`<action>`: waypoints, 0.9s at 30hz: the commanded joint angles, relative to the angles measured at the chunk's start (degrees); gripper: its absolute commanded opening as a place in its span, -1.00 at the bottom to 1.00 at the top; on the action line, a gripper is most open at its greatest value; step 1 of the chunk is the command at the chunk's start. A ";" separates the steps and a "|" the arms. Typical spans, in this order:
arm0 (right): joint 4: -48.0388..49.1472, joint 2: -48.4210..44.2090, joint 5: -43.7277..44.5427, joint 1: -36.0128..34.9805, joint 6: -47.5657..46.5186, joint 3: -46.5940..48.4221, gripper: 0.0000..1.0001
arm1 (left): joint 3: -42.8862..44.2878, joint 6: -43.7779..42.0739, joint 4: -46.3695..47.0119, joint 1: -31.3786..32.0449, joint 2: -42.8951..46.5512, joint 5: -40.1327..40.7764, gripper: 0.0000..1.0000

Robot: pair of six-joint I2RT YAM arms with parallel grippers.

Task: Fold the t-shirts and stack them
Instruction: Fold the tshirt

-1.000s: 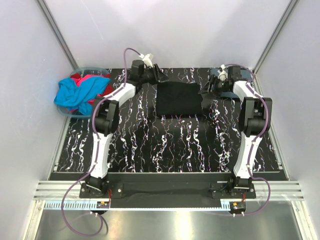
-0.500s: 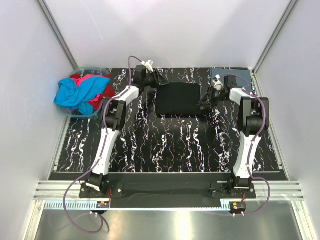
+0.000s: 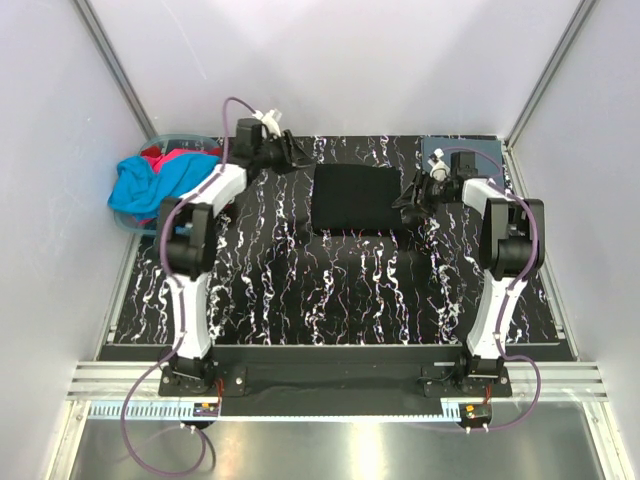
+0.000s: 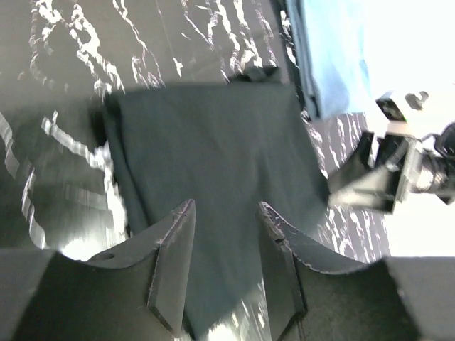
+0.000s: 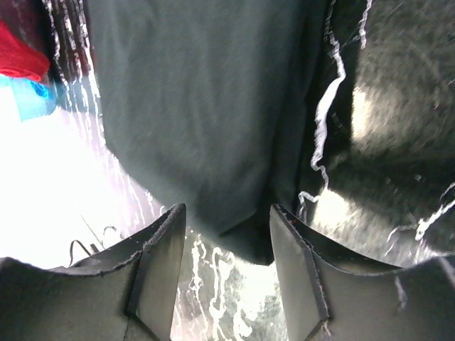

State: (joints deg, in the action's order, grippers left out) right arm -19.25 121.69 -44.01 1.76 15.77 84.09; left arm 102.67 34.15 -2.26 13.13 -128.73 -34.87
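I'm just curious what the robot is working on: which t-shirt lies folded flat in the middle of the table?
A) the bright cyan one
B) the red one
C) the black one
C: the black t-shirt lies folded between the left gripper and right gripper; the cyan t-shirt and red t-shirt sit heaped in the tub.
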 commanded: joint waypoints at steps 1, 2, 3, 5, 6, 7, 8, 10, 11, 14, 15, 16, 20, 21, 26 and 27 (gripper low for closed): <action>1.05 -4.61 2.68 -0.27 -1.88 -2.26 0.18 | -8.51 -5.76 -3.62 0.23 10.94 3.32 -0.11; 0.96 -5.23 3.48 -0.27 -1.88 -4.10 0.18 | -10.02 -5.50 -4.58 0.50 11.82 4.02 -0.11; 1.40 -6.45 3.58 -0.18 -2.32 -4.90 0.18 | -11.69 -4.98 -5.46 0.93 13.05 3.68 -0.11; 2.89 -7.43 2.35 -0.27 -2.67 -7.00 0.18 | -17.40 -4.71 -5.38 2.43 14.37 4.63 -0.10; 3.07 -8.13 2.17 -0.27 -3.02 -7.28 0.18 | -19.25 -4.88 -3.91 2.95 14.82 4.99 -0.10; 3.07 -8.22 1.48 -0.27 -3.81 -7.54 0.18 | -22.57 -4.71 -2.59 3.92 14.82 4.55 -0.09; 3.07 -8.40 1.30 -0.27 -4.25 -7.63 0.17 | -23.56 -3.93 -0.92 4.27 14.39 3.94 -0.09; 3.07 -8.57 0.86 -0.27 -5.57 -7.98 0.14 | -25.23 -3.57 -0.38 5.15 12.90 2.97 -0.09; 3.25 -8.31 0.42 -0.27 -5.84 -7.98 0.11 | -25.59 -4.35 -0.55 5.59 12.45 3.40 -0.09; 3.42 -6.12 -0.46 -0.35 -6.98 -7.10 0.04 | -25.33 -5.85 -2.22 6.65 10.61 4.20 -0.05; 3.42 -5.07 -0.12 -0.35 -7.59 -6.67 0.04 | -25.07 -5.94 -2.31 6.82 10.08 4.11 -0.04; 3.42 -4.71 -0.11 -0.35 -7.94 -6.31 0.04 | -24.28 -6.20 -2.66 7.09 9.38 4.20 -0.04; 3.25 -4.18 1.29 -0.70 -9.35 -5.87 0.11 | -23.48 -7.60 -3.71 7.44 7.00 5.60 -0.03; 3.16 -4.09 1.21 -0.79 -9.70 -5.78 0.12 | -23.31 -7.70 -3.63 7.53 6.65 5.78 -0.03; 3.25 -3.56 -0.99 -1.14 -9.88 -5.52 0.12 | -23.13 -8.57 -3.63 7.79 5.77 5.96 -0.02; 2.90 -3.39 -0.73 -1.23 -9.97 -5.43 0.12 | -23.31 -8.66 -3.89 7.97 6.03 6.13 -0.02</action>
State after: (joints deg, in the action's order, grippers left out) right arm -17.41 117.34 -43.20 1.28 7.46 76.38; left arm 78.43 28.03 -6.22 20.64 -121.14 -31.46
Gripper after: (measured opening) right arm 0.561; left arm 0.486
